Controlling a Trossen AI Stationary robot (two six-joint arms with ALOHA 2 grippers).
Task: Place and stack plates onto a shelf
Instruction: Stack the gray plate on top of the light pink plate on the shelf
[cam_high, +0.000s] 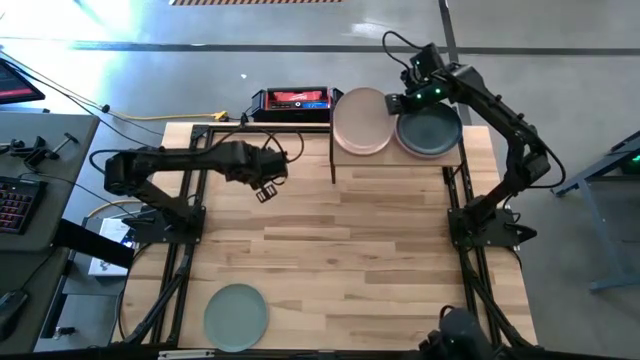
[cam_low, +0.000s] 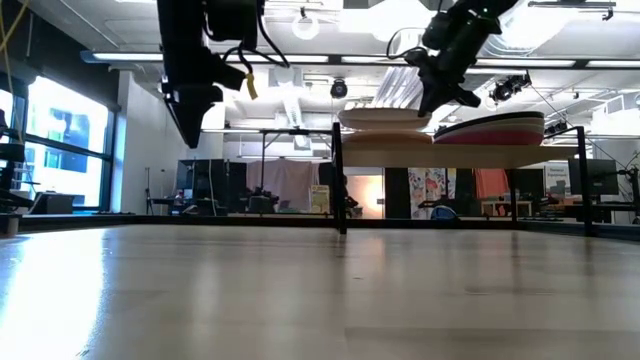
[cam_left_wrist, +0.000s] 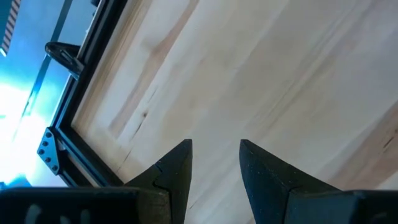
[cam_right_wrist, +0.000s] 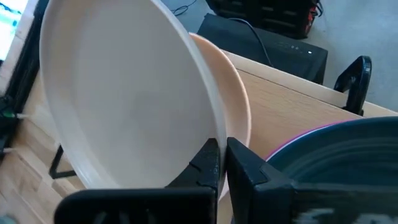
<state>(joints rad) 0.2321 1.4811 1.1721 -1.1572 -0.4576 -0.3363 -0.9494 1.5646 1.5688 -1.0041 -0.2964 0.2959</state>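
On the shelf (cam_high: 392, 160) at the table's far right stand two stacks of plates. The left stack has a white-grey plate (cam_right_wrist: 118, 99) on top of a peach one (cam_right_wrist: 233, 106). The right stack is topped by a charcoal plate (cam_high: 430, 130) with a pink rim (cam_right_wrist: 292, 140) under it. My right gripper (cam_high: 395, 103) is shut and hangs just above the gap between the stacks, holding the rim of the white-grey plate. A sage green plate (cam_high: 236, 317) lies flat on the table's near left. My left gripper (cam_high: 266, 190) is open and empty above the bare tabletop (cam_left_wrist: 249, 68) at the far left.
A black-and-red box (cam_high: 292, 102) sits behind the table's far edge, left of the shelf. The shelf's black posts (cam_low: 340, 180) stand on the tabletop. Black frame rails (cam_left_wrist: 81, 112) run along the table's left side. Bare wood fills the middle of the table.
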